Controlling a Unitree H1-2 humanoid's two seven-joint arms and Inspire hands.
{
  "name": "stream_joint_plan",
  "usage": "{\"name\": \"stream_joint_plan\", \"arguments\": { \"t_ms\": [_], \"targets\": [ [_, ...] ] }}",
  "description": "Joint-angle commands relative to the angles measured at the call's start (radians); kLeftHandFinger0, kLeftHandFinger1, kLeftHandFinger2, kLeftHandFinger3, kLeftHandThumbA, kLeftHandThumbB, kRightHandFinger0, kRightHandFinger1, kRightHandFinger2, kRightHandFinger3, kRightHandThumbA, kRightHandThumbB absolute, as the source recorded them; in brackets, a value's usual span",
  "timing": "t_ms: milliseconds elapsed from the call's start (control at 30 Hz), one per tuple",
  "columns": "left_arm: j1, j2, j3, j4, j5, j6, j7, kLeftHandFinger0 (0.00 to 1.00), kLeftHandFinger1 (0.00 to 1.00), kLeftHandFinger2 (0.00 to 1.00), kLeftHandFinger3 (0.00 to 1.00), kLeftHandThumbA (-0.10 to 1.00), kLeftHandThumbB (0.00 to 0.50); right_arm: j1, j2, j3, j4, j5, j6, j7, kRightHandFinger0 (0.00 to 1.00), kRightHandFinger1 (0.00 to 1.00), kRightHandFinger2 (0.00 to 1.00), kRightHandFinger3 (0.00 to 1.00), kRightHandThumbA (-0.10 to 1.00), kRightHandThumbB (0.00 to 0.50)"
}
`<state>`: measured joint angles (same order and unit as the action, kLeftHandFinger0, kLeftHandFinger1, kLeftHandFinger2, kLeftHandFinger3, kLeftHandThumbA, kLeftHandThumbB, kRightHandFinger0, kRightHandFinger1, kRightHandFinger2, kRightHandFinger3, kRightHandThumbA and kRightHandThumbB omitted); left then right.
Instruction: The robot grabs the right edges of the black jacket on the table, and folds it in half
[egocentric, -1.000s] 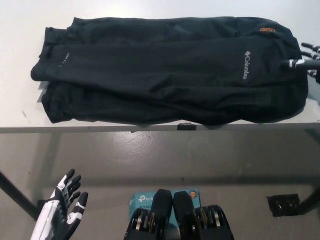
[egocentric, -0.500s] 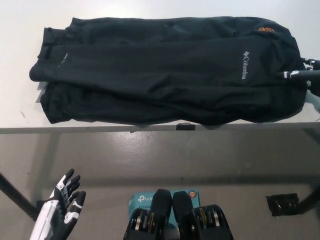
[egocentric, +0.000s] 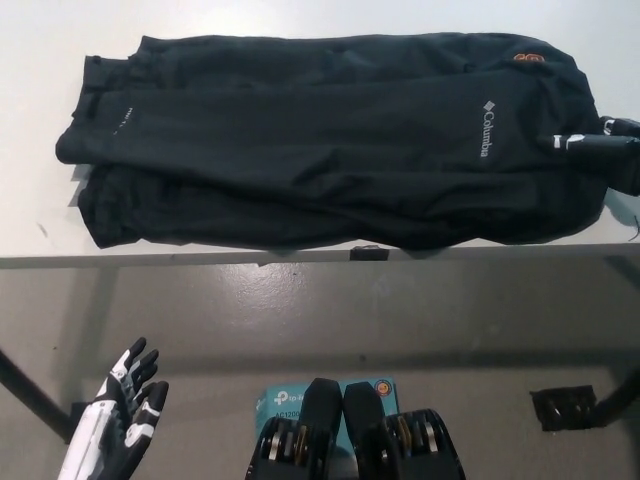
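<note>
The black jacket (egocentric: 330, 140) lies spread flat across the white table (egocentric: 40, 40), with a white Columbia logo (egocentric: 483, 128) near its right end and an orange patch (egocentric: 528, 57) at the far right corner. My black right hand (egocentric: 600, 145) rests at the jacket's right edge, overlapping the cloth; its grip is hard to make out against the dark fabric. My white left hand (egocentric: 120, 425) hangs open at the lower left, below the table and away from the jacket.
The table's front edge (egocentric: 200, 259) runs across the middle of the picture, with grey floor below. A teal box (egocentric: 285, 400) lies on the floor at the bottom middle. A black object (egocentric: 565, 408) sits on the floor at the lower right.
My right hand has moved down slightly at the jacket's right edge. The whole picture has shifted slightly left. The left hand stays where it was.
</note>
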<state>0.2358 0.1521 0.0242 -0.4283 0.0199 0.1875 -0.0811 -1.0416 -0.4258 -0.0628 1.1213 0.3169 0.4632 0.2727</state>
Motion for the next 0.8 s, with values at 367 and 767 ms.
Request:
{"name": "stream_joint_plan", "arguments": {
  "t_ms": [367,767],
  "targets": [
    [0.055,0.005,0.003,-0.051,0.013,-0.034,0.0,1.0,1.0,1.0,1.0,0.68,0.0,-0.001,0.076,-0.128,0.007,0.049,0.007,0.066,1.0,1.0,1.0,1.0,1.0,0.407],
    [0.014,0.016,0.011,-0.033,0.012,-0.036,-0.002,1.0,1.0,1.0,1.0,0.59,0.0,-0.044,0.21,-0.415,0.093,0.136,-0.199,-0.245,0.0,0.03,0.47,0.59,-0.1,0.22]
  ]
}}
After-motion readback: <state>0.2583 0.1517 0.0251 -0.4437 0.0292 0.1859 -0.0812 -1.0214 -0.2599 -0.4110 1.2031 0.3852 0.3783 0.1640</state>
